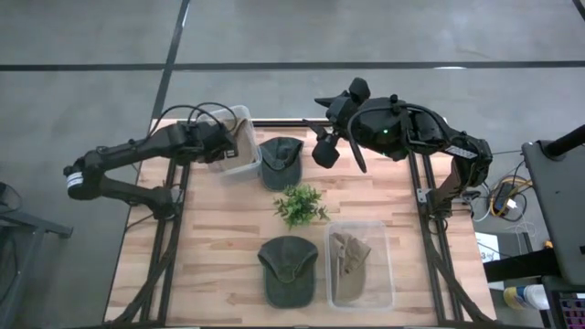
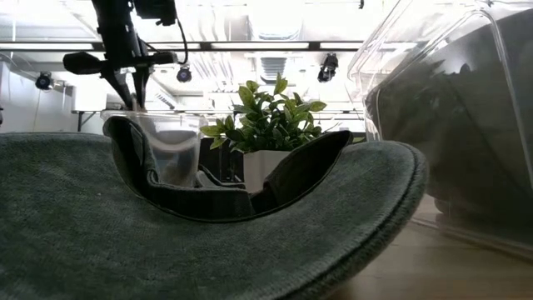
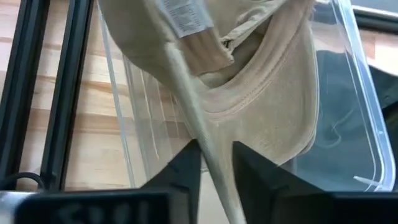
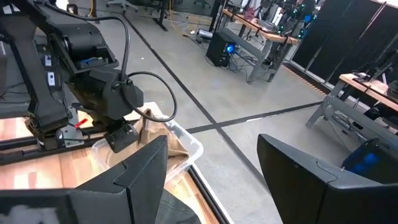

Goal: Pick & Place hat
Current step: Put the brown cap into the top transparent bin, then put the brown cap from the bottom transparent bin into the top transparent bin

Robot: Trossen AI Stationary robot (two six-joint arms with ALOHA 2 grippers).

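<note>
A tan hat (image 3: pixel 249 74) is in the clear bin (image 1: pixel 236 142) at the table's far left, and my left gripper (image 1: pixel 222 144) is shut on it. My right gripper (image 4: pixel 211 180) hangs open and empty above the table's far middle (image 1: pixel 340 151), beside a green hat (image 1: pixel 281 162) lying flat on the wood. A second green hat (image 1: pixel 289 270) lies on the table at the near middle; its brim fills the low view (image 2: pixel 166 233). Another tan hat (image 1: pixel 349 265) lies in the near-right clear bin (image 1: pixel 384 274). My left gripper pinches a thin edge of the tan hat's cloth (image 3: pixel 211 158) between its two fingers (image 3: pixel 183 174). The edge runs lengthwise through the gap. The rest of the hat spreads beyond the fingertips, inside up with its label (image 3: pixel 186 15) showing, over the bin's wall (image 3: pixel 348 81). Whether it rests on the bin's bottom does not show.
A small potted plant (image 1: pixel 300 206) stands mid-table between the two green hats; it also shows in the low view (image 2: pixel 271 125). Black frame rails (image 1: pixel 174 219) run along the table's left and right edges. Bare wood lies at the near left.
</note>
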